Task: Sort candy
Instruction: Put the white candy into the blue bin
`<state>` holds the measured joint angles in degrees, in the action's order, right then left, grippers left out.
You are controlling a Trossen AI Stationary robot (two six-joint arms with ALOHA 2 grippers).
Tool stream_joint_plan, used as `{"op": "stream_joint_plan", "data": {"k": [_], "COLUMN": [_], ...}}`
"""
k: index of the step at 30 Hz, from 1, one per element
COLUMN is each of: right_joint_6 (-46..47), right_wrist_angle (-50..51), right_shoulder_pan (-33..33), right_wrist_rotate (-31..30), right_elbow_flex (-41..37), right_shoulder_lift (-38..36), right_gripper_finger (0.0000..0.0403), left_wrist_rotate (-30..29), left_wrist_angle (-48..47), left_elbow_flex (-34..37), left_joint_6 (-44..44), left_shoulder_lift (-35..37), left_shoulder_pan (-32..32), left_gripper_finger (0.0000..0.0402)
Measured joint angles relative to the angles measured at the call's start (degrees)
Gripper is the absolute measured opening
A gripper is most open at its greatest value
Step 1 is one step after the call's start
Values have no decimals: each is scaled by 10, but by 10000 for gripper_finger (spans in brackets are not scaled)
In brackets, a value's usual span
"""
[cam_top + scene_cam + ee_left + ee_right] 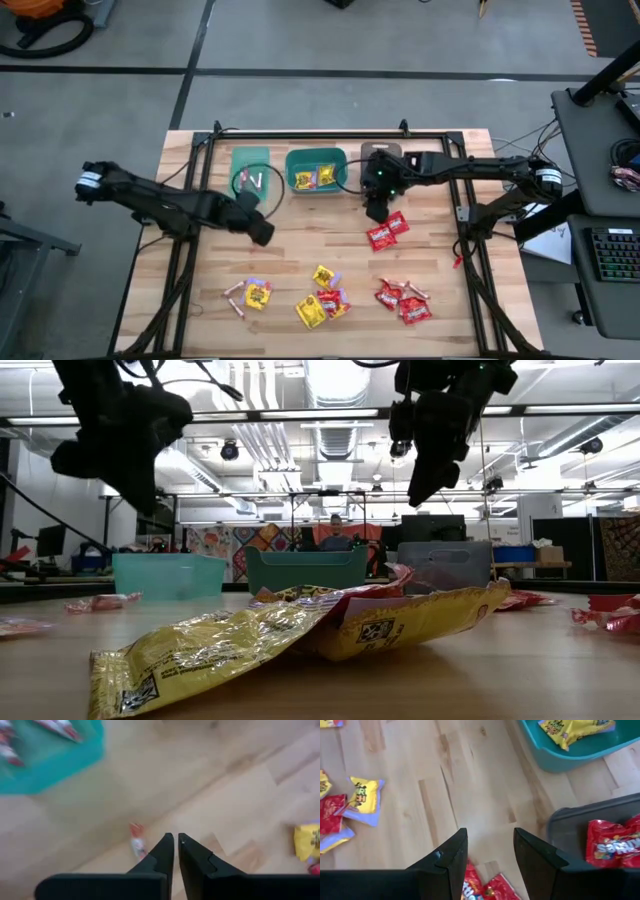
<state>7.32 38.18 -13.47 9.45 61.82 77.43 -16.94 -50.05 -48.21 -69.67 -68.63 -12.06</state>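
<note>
Dark left pincer (pixel 262 233) shut; airborne

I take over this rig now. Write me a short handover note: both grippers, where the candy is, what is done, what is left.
Left gripper: jaws shut, holding nothing, above the table near the light teal bin.
Right gripper: jaws open, empty, over two red packets in front of the grey bin.
Done: some sticks in the light teal bin, yellow packets in the darker teal bin, red packets in the grey bin.
Left: loose red, yellow and stick candy on the table's near half.
</note>
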Motion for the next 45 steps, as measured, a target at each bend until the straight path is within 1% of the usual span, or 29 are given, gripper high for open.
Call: {"op": "stream_joint_plan", "data": {"k": [3,6,11,14,17,22,26,31,36,37,41,45], "right_joint_6": [21,41,68,89,104,121,123,123,122,122,110,95], "right_wrist_angle": [-3,-6,-17,-29,-35,-38,-38,-40,-41,-41,-42,-44], "right_shoulder_pan": [9,18,29,32,35,41,48,56,64,66,76,87], "right_wrist_rotate": [-4,-5,-5,-5,-5,-6,-6,-6,-6,-6,-6,-6], "right_elbow_flex": [0,0,0,0,0,0,0,0,0,0,0,0], "right_shoulder_lift": [1,3,5,5,5,5,5,5,6,6,6,6], "right_gripper_finger": [150,150,150,150,150,150,150,150,150,150,150,150], "left_wrist_rotate": [7,11,7,-4,-17,-27,-31,-31,-33,-35,-37,-59], "left_wrist_angle": [22,16,-5,-6,-8,-9,-4,28,41,41,43,52], "left_elbow_flex": [1,1,1,1,1,4,7,22,31,32,31,30], "left_joint_6": [1,-8,-18,-5,1,2,2,2,2,1,0,1], "left_shoulder_lift": [-40,-84,-149,-178,-199,-229,-246,-250,-246,-243,-223,-184], "left_shoulder_pan": [-29,-49,-64,-67,-67,-66,-67,-67,-73,-74,-89,-103], "left_gripper_finger": [42,80,138,157,160,150,127,83,20,13,15,7]}}
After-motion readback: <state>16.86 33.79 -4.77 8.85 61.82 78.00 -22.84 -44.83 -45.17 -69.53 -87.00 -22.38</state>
